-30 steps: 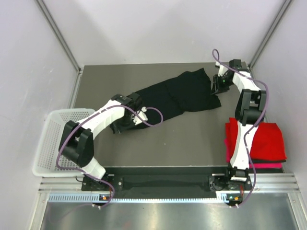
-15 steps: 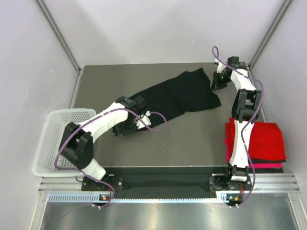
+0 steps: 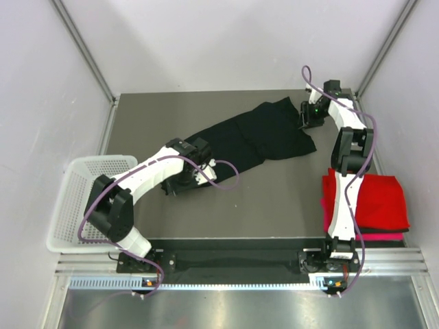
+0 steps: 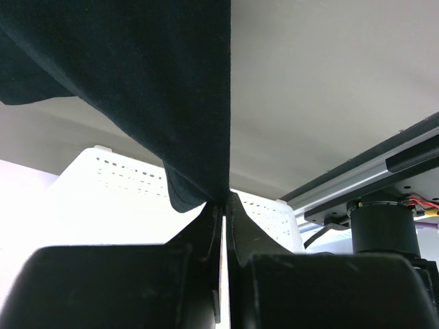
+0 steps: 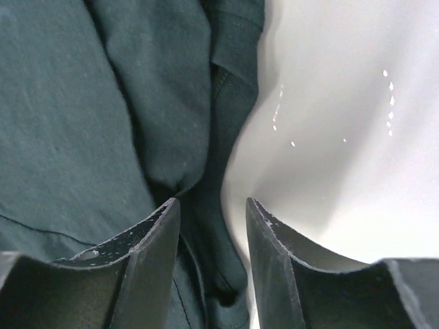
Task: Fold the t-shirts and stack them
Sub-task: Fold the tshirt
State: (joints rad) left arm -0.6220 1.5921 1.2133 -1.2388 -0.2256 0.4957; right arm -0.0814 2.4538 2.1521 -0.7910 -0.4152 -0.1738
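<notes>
— Overhead first: what lies where?

— The large black soft-cloth t-shirt (image 3: 264,133) sprawls in rumpled folds over the dark grey matte tabletop (image 3: 274,199), strung between both claws. The left gripper (image 3: 177,185) sits at its near-left end and the right gripper (image 3: 305,122) at its far-right corner. Well nearer than the right gripper, a folded red t-shirt (image 3: 374,195) rests on a magenta t-shirt (image 3: 384,236) (only a strip shows). A white plastic mesh basket (image 3: 72,199) stands left of the left gripper.

— Can you read the jaws from up there?

— No, only the wrist cameras settle that. In the left wrist view, the left gripper (image 4: 223,204) is pinched tight on the black shirt's edge. The cloth (image 4: 158,89) rises from the pinch in a smooth taut sheet, with the basket's perforated wall (image 4: 116,178) beyond.

— And the right wrist?

— The right gripper (image 5: 211,205) is spread apart, gripping nothing. Its scuffed black fingers (image 5: 161,236) straddle a stitched, rolled edge of the shirt (image 5: 82,103). Right of the claw, bare table glares white.
</notes>
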